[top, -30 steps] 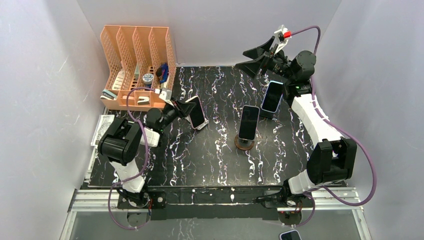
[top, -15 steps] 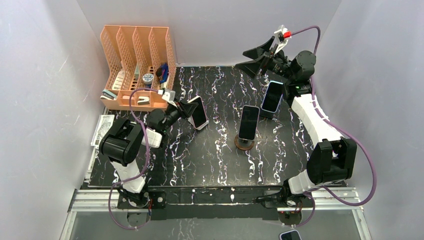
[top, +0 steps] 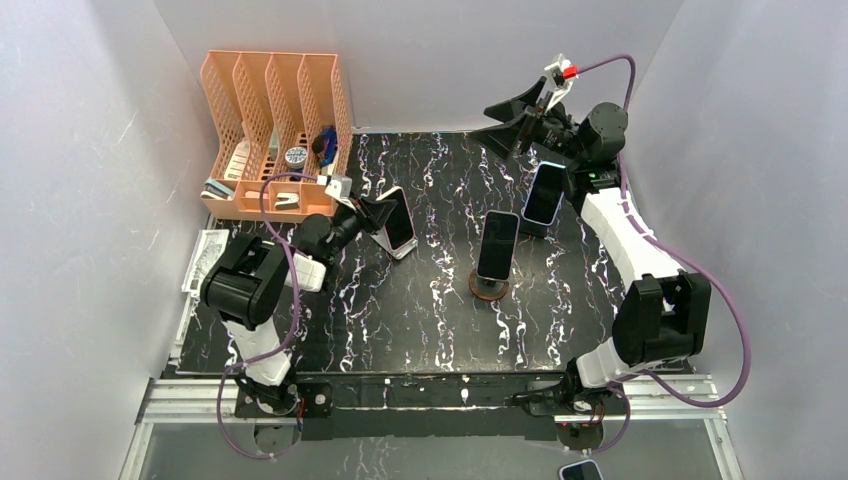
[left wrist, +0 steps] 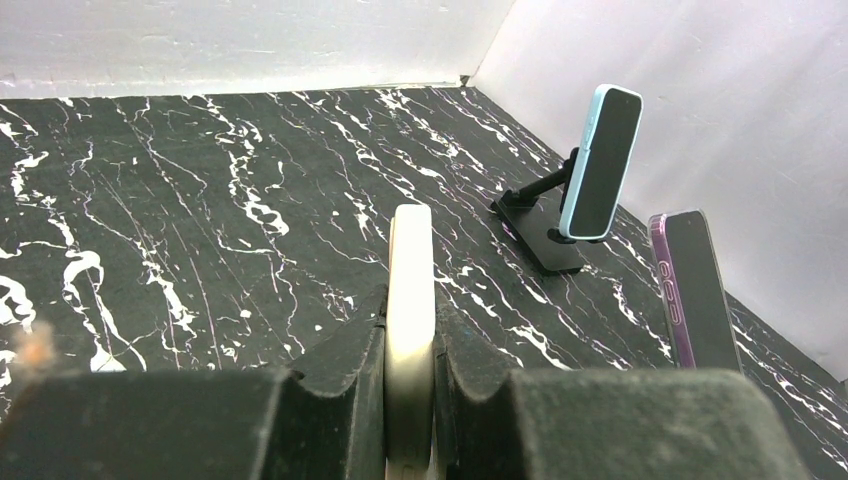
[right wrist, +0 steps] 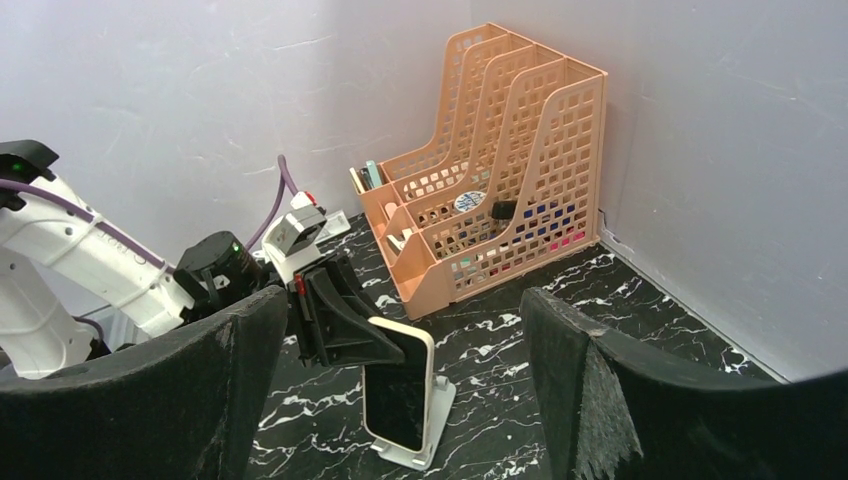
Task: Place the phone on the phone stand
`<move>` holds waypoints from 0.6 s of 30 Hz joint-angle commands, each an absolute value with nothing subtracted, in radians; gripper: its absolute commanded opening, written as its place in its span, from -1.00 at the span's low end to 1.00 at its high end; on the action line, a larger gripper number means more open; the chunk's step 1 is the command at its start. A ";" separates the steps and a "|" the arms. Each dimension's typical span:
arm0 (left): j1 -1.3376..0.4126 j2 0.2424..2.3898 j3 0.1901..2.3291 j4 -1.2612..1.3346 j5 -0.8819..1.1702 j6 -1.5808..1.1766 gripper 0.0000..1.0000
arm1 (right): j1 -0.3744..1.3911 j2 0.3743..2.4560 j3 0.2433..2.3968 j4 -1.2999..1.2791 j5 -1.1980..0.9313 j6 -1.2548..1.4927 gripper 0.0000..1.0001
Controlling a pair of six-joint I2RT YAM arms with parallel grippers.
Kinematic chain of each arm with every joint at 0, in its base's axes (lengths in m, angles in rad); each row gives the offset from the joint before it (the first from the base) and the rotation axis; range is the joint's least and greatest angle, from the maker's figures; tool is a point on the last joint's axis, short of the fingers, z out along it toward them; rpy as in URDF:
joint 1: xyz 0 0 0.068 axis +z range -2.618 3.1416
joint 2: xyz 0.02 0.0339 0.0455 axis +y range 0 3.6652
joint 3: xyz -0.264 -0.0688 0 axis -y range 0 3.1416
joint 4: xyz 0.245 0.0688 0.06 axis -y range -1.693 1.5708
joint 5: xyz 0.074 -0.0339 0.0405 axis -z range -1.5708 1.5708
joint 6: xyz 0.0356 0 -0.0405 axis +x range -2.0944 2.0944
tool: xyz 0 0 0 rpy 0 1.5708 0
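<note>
My left gripper [top: 376, 214] is shut on the upper edge of a cream phone [top: 398, 221]. The phone stands nearly upright, its back against a white phone stand [right wrist: 432, 420] and its lower edge at the stand's front lip. In the left wrist view the phone's edge [left wrist: 410, 290] sits clamped between my fingers [left wrist: 340, 370]. The right wrist view shows the phone's dark screen [right wrist: 398, 385]. My right gripper [top: 512, 122] is open and empty, raised at the back right, well away from the phone.
A blue phone [top: 545, 193] leans on a black stand at the back right. A purple-cased phone [top: 497, 245] stands on a round brown base [top: 488, 288] mid-table. An orange file organiser [top: 275, 130] holds small items at the back left.
My left gripper has shifted the cream phone slightly right and back and stood it more upright on the stand. The right gripper has moved a little.
</note>
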State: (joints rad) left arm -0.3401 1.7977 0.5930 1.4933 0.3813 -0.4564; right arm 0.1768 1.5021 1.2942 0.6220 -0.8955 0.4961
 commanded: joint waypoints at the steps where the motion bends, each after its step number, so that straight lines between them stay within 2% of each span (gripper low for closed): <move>1: -0.341 1.796 0.632 1.790 0.366 -0.448 -1.00 | 0.171 1.509 1.293 0.653 -0.911 0.487 0.88; 18: -0.341 1.839 0.586 1.790 0.376 -0.438 -1.00 | 0.170 1.511 1.288 0.651 -0.911 0.482 0.88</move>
State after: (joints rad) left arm -0.3428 1.8172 0.5968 1.4990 0.3832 -0.4564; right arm 0.1757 1.5139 1.2942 0.6224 -0.9012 0.4934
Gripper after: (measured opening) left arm 0.132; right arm 0.939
